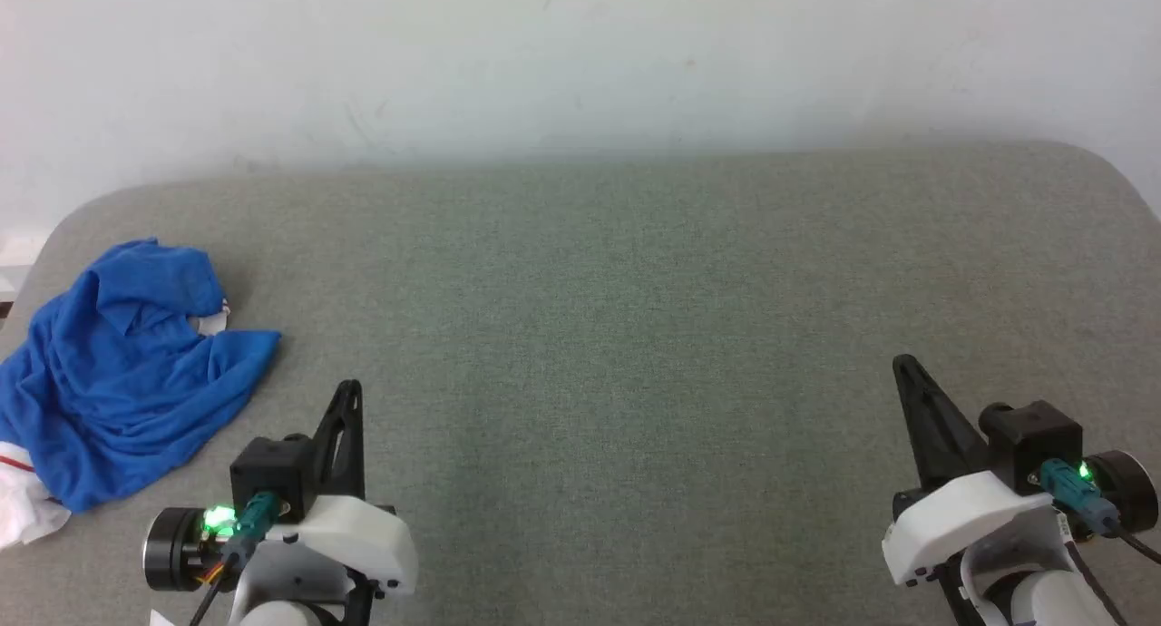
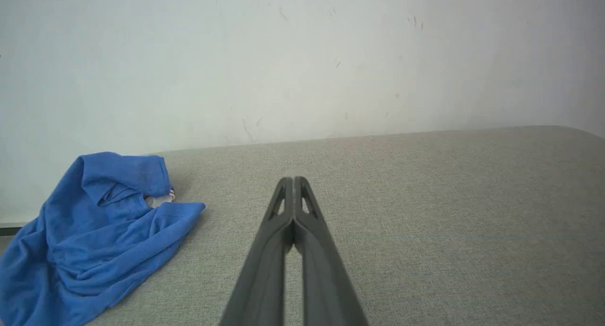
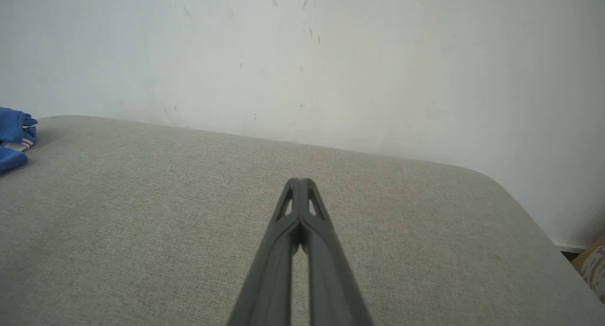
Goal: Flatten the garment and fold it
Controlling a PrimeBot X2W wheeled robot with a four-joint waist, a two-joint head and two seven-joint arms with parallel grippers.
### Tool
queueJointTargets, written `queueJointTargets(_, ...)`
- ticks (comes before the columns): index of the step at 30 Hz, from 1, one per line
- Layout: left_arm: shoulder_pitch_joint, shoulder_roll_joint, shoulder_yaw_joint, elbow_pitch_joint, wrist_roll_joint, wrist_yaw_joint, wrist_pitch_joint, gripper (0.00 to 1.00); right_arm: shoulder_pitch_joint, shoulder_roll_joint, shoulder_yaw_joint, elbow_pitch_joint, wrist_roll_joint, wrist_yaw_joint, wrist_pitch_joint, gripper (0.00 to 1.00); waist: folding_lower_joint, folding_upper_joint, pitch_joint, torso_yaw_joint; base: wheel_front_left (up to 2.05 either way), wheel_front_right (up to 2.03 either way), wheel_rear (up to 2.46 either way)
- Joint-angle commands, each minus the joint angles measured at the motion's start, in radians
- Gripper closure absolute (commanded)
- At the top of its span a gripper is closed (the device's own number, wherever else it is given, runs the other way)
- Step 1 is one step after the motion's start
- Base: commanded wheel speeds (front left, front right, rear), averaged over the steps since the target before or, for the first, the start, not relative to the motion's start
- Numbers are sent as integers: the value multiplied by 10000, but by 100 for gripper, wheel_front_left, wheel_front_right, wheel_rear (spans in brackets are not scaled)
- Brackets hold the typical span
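**A:** Well, where does the garment (image 1: pixel 127 372) lie?

**B:** Crumpled in a heap at the far left of the grey fabric-covered worktop (image 1: pixel 635 336), by its rounded left corner. It is bright blue and bunched into folds. A bit of white shows in a gap near its top, and white cloth with a thin red stripe shows at its near edge.

**A:** And the left pincer (image 1: pixel 349 397)?

**B:** Low in the head view, near the heap on its right side but apart from it. Its two dark fingers are pressed together with the tips meeting, pinching nothing. They point toward the pale wall (image 1: pixel 580 54) behind the worktop.

**A:** The right pincer (image 1: pixel 907 367)?

**B:** Well apart from the garment, over the right side of the worktop. Its fingers are likewise pressed together and hold nothing. In its wrist view the blue heap peeks in at the left edge, across the grey fabric.

**A:** Is the garment flat anywhere?

**B:** No, it is rumpled all over, neither spread nor folded.
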State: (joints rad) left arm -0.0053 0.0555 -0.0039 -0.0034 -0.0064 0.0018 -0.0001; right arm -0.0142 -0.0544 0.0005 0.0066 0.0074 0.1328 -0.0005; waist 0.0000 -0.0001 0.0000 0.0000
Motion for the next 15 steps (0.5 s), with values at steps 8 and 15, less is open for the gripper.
queueJointTargets(8,53,-53,39,34,64,-18,1,100,142,42,-5,-66,-74,-21,5,100,0,1,0,0,0,0,0)
queueJointTargets(15,0,0,-2,0,0,0,-1,0,-1,0,-1,2,3,0,-1,0,0,0,0,0,0,0,0)
